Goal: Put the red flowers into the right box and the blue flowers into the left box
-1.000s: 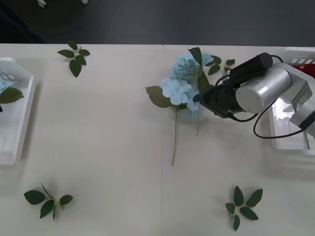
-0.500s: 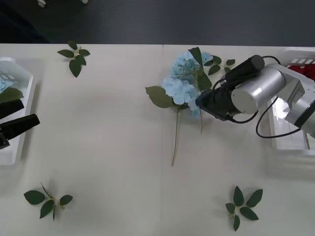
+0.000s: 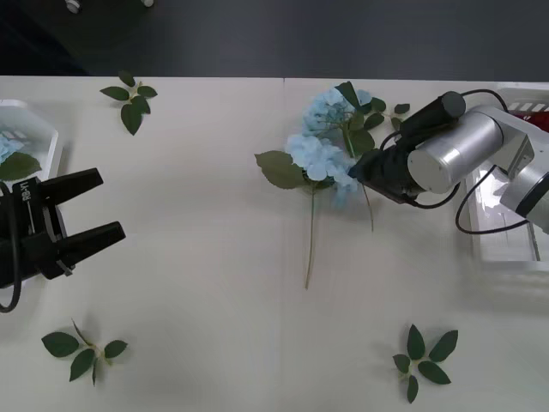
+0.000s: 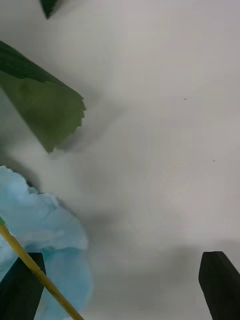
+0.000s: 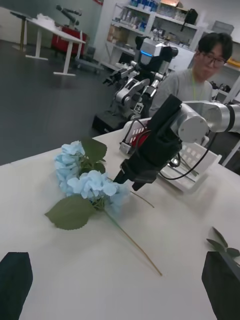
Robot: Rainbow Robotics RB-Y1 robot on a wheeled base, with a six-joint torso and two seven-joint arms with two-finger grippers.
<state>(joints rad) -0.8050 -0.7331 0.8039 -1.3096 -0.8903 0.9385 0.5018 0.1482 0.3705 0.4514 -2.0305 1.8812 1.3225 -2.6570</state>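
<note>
Two blue flowers (image 3: 322, 142) lie together near the middle of the desk (image 3: 197, 257). One more blue flower (image 3: 7, 148) sits in the left box (image 3: 34, 215). There are two white boxes, the left box and the right box (image 3: 506, 249). Three loose leaf sprigs (image 3: 130, 97) lie around the two middle flowers, and a fourth small one (image 3: 390, 112) is just beside them.

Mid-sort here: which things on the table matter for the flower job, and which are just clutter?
Job:
- blue flowers, mid-table at the open right gripper
- left box, one blue flower inside
- right box, red showing at its far end
- left gripper, open, near the left box

Clutter:
- loose leaf sprigs, four about the table
</note>
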